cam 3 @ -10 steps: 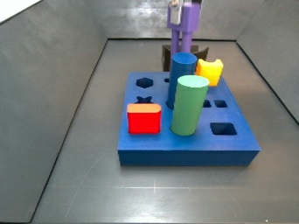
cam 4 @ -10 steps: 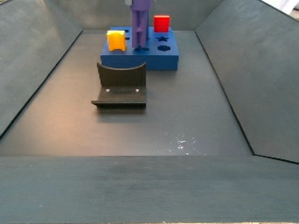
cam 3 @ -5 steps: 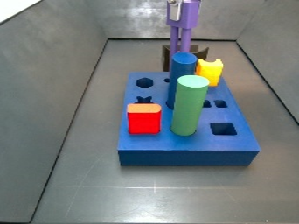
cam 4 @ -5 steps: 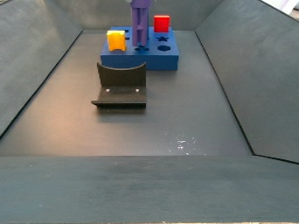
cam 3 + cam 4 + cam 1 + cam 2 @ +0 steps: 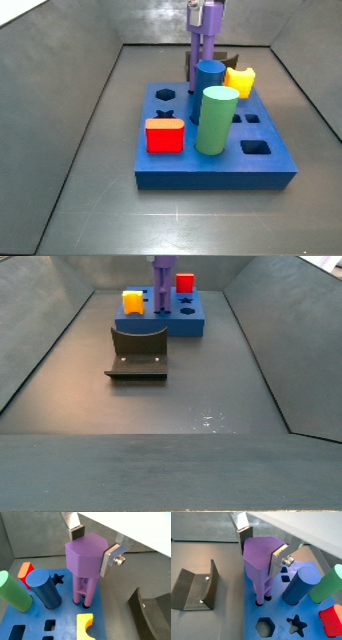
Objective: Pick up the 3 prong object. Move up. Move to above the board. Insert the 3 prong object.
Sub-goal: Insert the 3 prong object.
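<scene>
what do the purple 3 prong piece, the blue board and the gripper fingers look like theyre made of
The 3 prong object, held in the gripper over the board: probably matte plastic, flat even purple with no glare. The board: likely painted wood or dense plastic, uniform blue with crisp cut-outs. The fingers: metal, silvery plates, one showing a screw.

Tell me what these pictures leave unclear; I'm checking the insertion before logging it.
- 3 prong object: how deep its prongs sit in the board is unreadable in both wrist views; the holes are dark.
- Pincer: pad contact is hidden behind the object's head.
- Side view: the blue cylinder covers the prong feet.
- Fixture: blocks the board's near edge.
</scene>
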Tool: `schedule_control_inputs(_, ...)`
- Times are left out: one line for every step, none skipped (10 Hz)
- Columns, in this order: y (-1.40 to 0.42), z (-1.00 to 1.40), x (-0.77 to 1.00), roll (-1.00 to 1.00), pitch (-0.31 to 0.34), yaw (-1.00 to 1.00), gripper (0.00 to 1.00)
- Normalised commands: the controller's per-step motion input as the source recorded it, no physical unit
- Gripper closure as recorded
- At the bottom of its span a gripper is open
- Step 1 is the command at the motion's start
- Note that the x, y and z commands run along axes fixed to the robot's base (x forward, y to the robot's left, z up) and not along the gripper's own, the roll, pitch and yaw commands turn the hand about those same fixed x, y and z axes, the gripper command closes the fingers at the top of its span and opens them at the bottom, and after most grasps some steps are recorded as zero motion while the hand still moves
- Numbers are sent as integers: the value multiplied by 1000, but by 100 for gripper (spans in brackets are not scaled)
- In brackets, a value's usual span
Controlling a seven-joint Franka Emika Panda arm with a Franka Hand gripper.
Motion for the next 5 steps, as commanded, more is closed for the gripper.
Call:
schedule_control_inputs(-129, -400, 0, 131, -17, 0, 100)
schedule_control_inputs(-131, -280, 0, 80, 0, 0, 100)
schedule_control_inputs(-100, -397, 0, 124, 0, -51, 100)
schedule_control_inputs(-71, -726, 37, 234, 0, -31, 100)
schedule_control_inputs(-11, -786, 103, 287, 0, -51, 100)
